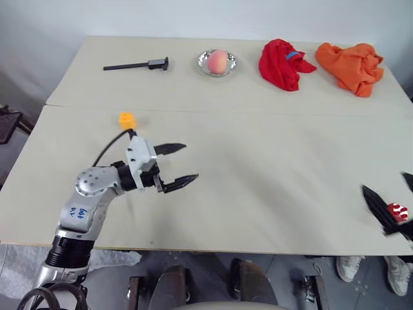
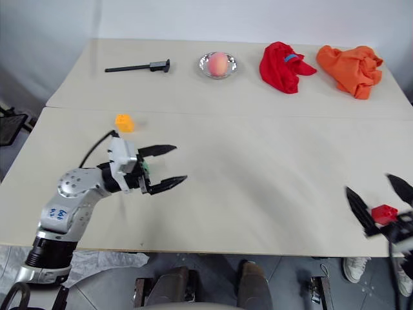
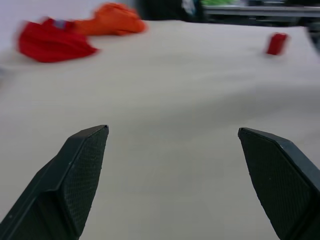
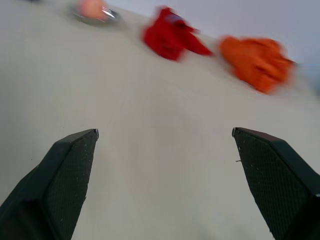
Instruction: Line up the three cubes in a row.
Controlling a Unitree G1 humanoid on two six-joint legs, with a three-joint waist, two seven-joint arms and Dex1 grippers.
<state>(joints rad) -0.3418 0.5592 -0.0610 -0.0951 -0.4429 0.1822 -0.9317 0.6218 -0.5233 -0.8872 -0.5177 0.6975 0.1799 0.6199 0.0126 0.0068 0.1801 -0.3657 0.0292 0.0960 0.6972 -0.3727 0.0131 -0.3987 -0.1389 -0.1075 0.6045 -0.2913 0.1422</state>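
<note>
At the lower left of the head views the left gripper (image 1: 179,166) hangs over the table (image 1: 271,187) with its fingers spread wide and nothing between them; a green cube (image 2: 145,169) peeks out just behind its wrist. The silver forearm carries blue handwriting, too small to read. At the lower right edge the right gripper (image 2: 379,201) is likewise spread wide, and the red cube (image 2: 383,214) shows between its fingers, though whether they touch it cannot be told. The table is a pale beige, made of two tops joined by a seam that crosses the frame above the left gripper. Just below that seam, at left of centre, sits the yellow cube (image 1: 127,119), near the left gripper and well apart from the red one. Along the far top, left to right, lie a black tool (image 1: 139,64), a peach (image 1: 218,61) in a silver dish (image 1: 205,65), a red cloth (image 1: 280,64) and an orange cloth (image 1: 352,67). Behind stands a plain white wall; below the near edge, grey floor.
</note>
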